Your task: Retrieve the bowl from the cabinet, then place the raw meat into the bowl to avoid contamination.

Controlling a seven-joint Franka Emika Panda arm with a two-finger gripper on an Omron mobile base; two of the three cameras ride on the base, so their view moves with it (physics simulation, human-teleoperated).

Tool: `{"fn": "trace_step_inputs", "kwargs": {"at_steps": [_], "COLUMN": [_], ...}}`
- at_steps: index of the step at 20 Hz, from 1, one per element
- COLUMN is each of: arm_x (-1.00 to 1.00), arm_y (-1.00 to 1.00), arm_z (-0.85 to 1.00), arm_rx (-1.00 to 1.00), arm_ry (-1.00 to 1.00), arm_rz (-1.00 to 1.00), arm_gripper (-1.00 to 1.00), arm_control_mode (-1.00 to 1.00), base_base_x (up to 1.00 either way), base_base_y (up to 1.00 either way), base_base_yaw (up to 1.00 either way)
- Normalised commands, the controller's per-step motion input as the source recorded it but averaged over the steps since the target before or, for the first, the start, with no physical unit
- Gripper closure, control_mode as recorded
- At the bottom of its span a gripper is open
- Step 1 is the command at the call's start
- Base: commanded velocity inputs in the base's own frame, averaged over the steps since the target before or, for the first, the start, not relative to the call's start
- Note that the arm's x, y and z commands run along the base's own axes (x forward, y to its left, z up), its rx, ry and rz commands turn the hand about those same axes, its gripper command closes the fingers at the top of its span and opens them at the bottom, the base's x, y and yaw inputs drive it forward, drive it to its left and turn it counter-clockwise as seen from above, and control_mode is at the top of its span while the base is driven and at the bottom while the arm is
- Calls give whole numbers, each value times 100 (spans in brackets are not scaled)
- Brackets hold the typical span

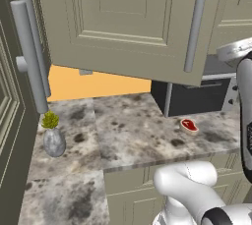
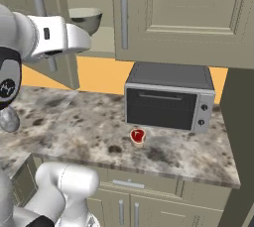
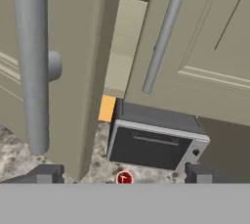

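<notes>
Cabinet (image 2: 84, 28) door ajar, bowl (image 2: 85, 19) on its shelf. Toaster oven (image 2: 168, 97) on tabletop (image 2: 79, 122), raw meat (image 2: 137, 135) just in front. Fingers (image 3: 46, 175) spread apart, empty. Risk: arm clips the half-open door reaching for bowl.

Camera setup as I saw it

My two base views looked down from behind, left and right, sharing the desk (image 1: 133, 130) and toaster oven (image 2: 168, 103); my hand view faced the cabinet (image 3: 195, 47) closely.
</notes>
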Motion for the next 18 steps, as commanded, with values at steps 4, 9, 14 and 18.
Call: {"fn": "trace_step_inputs", "kwargs": {"at_steps": [4,9,14,18], "arm_x": [-8,-1,0,2], "arm_y": [-44,-39,-29,-12], "arm_z": [0,0,-2,-13], "arm_rx": [-1,-4,-4,-2], "arm_ry": [0,0,-7,-17], "arm_rz": [11,17,19,26], "arm_gripper": [-100,-100,-100,-100], "arm_control_mode": [-100,-100,-100,-100], "base_base_x": [0,0,0,0], "base_base_y": [0,0,0,0], "base_base_yaw": [0,0,0,0]}}
